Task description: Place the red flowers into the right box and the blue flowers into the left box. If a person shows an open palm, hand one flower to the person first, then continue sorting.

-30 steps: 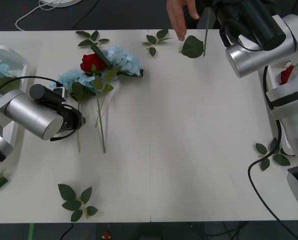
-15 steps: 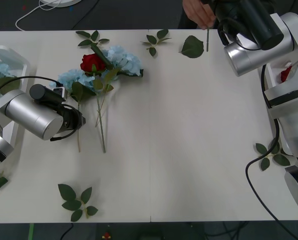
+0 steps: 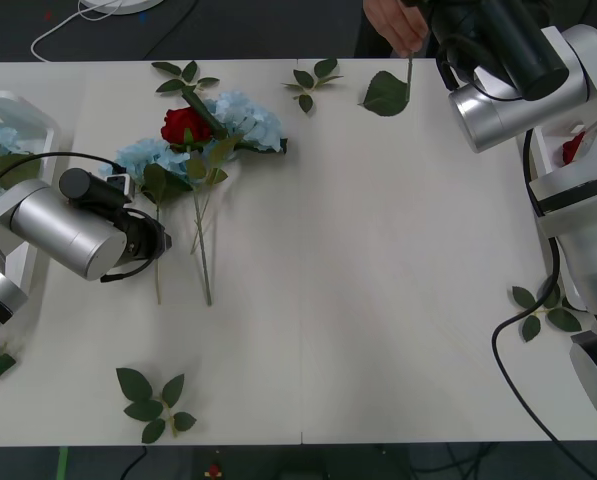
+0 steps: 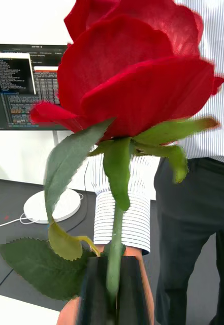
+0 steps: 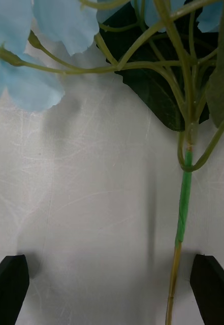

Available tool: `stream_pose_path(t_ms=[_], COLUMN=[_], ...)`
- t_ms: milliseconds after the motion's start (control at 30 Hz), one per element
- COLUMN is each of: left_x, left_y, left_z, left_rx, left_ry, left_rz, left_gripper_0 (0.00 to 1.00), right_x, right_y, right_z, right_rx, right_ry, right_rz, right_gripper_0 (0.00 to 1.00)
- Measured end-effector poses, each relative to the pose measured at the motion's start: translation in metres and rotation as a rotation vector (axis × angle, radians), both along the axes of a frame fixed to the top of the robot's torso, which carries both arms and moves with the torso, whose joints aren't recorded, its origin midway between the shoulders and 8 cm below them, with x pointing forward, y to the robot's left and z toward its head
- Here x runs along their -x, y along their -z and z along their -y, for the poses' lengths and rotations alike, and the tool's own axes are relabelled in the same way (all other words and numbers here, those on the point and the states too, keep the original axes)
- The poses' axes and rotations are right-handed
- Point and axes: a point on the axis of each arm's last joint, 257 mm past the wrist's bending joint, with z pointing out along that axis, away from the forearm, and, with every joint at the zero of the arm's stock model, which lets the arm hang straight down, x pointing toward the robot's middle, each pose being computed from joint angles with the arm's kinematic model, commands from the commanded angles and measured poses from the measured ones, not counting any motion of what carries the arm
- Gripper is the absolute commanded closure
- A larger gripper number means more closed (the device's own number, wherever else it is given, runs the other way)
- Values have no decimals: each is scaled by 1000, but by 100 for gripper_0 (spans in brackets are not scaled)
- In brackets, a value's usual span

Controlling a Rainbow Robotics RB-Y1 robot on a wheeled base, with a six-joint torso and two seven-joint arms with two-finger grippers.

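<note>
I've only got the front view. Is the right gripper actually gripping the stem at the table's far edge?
Observer: Not any more. The right gripper is opening around the stem of a rose, bloom upright above the fingers.
Operator: And the left gripper, is it on anything?
Observer: No. The left gripper is open over the table, with a blue flower stem lying between its fingers, close to one of them.
</note>
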Motion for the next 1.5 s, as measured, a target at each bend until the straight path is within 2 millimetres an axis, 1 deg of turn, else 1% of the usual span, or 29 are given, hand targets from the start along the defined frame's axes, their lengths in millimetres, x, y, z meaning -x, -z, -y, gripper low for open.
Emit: stream_pose_path(t_ms=[33,700,800,867,933,1000,1067,1133,1233,1333,1400,1500], left_x=[0,0,0,0,0,0,0,0,0,0,0,0], left_y=[0,0,0,0,0,0,0,0,0,0,0,0], left_z=[0,0,0,0,0,0,0,0,0,0,0,0], left_rx=[0,0,0,0,0,0,0,0,0,0,0,0], left_ry=[0,0,0,0,0,0,0,0,0,0,0,0], left_rz=[0,0,0,0,0,0,0,0,0,0,0,0], left_gripper_0=[8,8,8,8,8,8,8,8,8,8,8,8], right_x=[0,0,-3,-5,-8,-8,-3,8,25,45,60,82], right_y=[0,1,10,19,31,49,62,75,77,81,78,74], right_z=[0,-1,-1,2,8,19,31,39,41,37,34,41], right_rx=[0,-17,-69,-88,-94,-86,-61,13,156,191,196,288], right_ry=[0,-10,-28,-24,-6,30,63,89,71,-7,-78,-156], right_rz=[0,-10,-60,-106,-167,-270,-360,-453,-505,-586,-617,-609], right_gripper_0=[0,0,0,0,0,0,0,0,0,0,0,0])
